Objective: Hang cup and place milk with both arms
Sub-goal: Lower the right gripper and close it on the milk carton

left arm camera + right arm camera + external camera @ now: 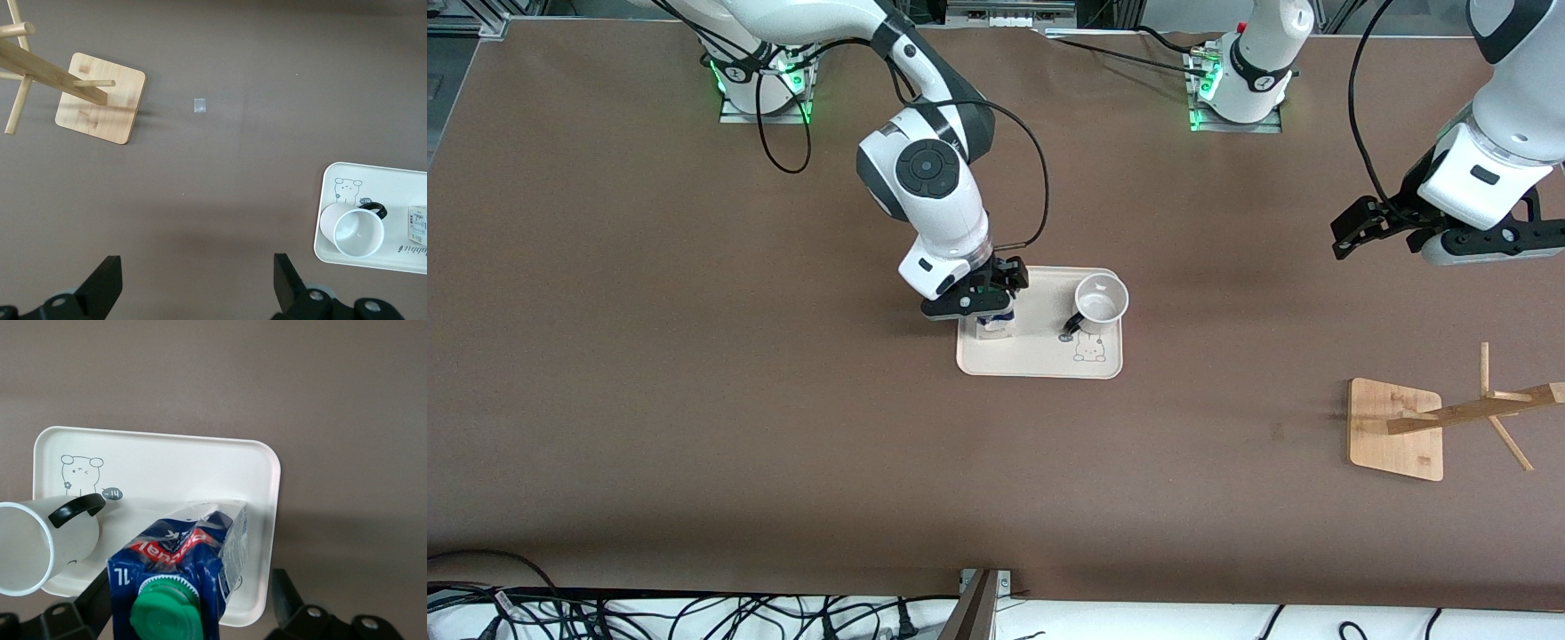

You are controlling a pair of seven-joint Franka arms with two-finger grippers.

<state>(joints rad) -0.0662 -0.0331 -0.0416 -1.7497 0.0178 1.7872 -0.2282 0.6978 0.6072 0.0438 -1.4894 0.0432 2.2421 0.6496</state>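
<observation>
The milk [994,327] stands upright on the cream tray [1040,369], at the tray's end toward the right arm. My right gripper [987,298] is low over it, open, with a finger on each side of the carton [180,567]; a gap shows at one finger. The cup [1100,300] stands on the same tray toward the left arm's end, mouth up, black handle facing mainly toward the milk's side. It also shows in the right wrist view [27,547] and the left wrist view [357,230]. My left gripper [1374,242] hangs open and empty over bare table at the left arm's end.
A wooden cup rack [1396,427] with slanted pegs stands near the left arm's end, nearer the front camera than my left gripper; it shows in the left wrist view [100,98]. A small grey square [200,105] lies on the brown table between rack and tray.
</observation>
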